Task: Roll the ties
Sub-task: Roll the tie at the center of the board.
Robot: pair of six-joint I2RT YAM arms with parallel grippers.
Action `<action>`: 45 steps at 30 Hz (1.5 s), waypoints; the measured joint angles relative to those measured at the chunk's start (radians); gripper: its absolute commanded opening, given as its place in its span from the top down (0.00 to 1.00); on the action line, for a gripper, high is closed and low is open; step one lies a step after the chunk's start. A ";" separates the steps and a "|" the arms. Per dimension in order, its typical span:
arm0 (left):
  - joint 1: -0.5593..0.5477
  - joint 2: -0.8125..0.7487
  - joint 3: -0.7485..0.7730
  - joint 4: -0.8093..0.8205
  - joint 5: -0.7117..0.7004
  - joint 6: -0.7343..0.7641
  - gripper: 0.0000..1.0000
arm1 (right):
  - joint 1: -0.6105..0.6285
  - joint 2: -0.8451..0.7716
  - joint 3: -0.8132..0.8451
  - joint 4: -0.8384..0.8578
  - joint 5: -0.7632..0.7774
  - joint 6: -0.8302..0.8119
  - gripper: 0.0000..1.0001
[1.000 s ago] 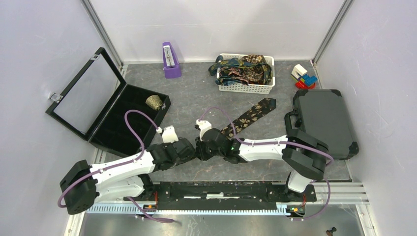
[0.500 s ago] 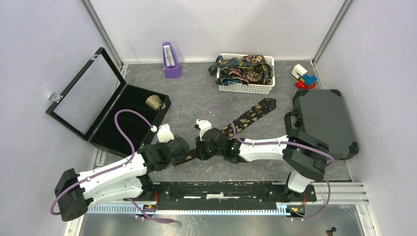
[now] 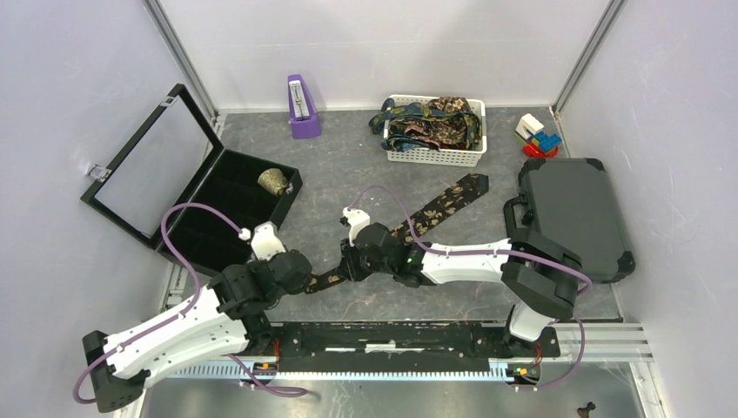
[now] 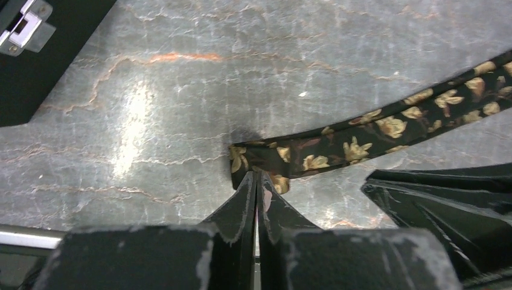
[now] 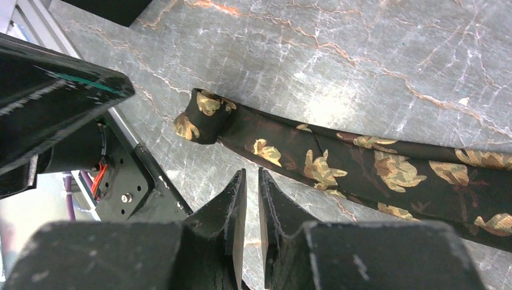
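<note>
tie (image 3: 448,202) runs diagonally; its curled narrow end is nearest the left gripper (image 4: 256,178), jaws closed at it. right gripper (image 5: 252,175) nearly closed, empty, just beside tie.

clearance notes

bare table (image 3: 339,165) behind the tie (image 3: 439,206): passable. open black case (image 3: 222,213) walls the left, grey hard case (image 3: 570,213) the right; basket (image 3: 435,157) and metronome (image 3: 302,109) line the back. left arm (image 3: 187,322) and right arm (image 3: 461,259) crowd near-centre.
</note>
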 measured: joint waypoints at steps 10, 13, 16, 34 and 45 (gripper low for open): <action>0.000 0.053 -0.061 -0.001 0.005 -0.037 0.97 | 0.006 0.011 0.032 0.009 -0.030 0.002 0.74; 0.000 0.087 -0.062 0.040 0.006 -0.037 0.96 | 0.007 0.014 0.038 0.010 -0.032 0.002 0.73; 0.000 0.134 -0.062 0.082 0.012 -0.036 0.96 | 0.008 0.022 0.042 0.009 -0.030 0.002 0.74; 0.000 0.283 -0.067 0.259 0.049 -0.021 0.98 | -0.035 0.023 -0.021 0.010 -0.005 0.009 0.71; 0.000 0.294 -0.130 0.339 0.062 -0.021 0.98 | -0.039 0.029 -0.048 0.140 -0.131 0.075 0.58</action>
